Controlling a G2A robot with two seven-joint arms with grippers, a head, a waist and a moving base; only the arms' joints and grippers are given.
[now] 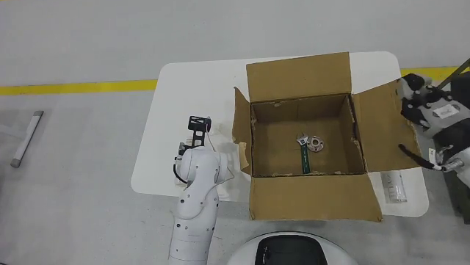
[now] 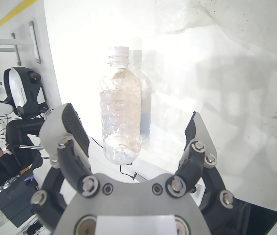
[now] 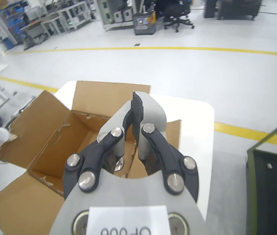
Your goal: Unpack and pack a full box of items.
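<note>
Two grippers differed: left gripper (image 2: 131, 112) gaped wide before a clear bottle (image 2: 120, 94); right gripper (image 3: 136, 103) sat closed near the cardboard box (image 3: 43, 116).

In the top view I can't name the small round metal part (image 1: 316, 143) in the cardboard box (image 1: 312, 197), or the green strip (image 1: 305, 160) beside it: both are too small. The right arm (image 1: 435, 112) runs off the picture's right edge. In the right wrist view my right gripper (image 3: 134, 113) covers much of the box floor. Glare washes over the clear bag (image 2: 172, 13); I can't tell its contents.
</note>
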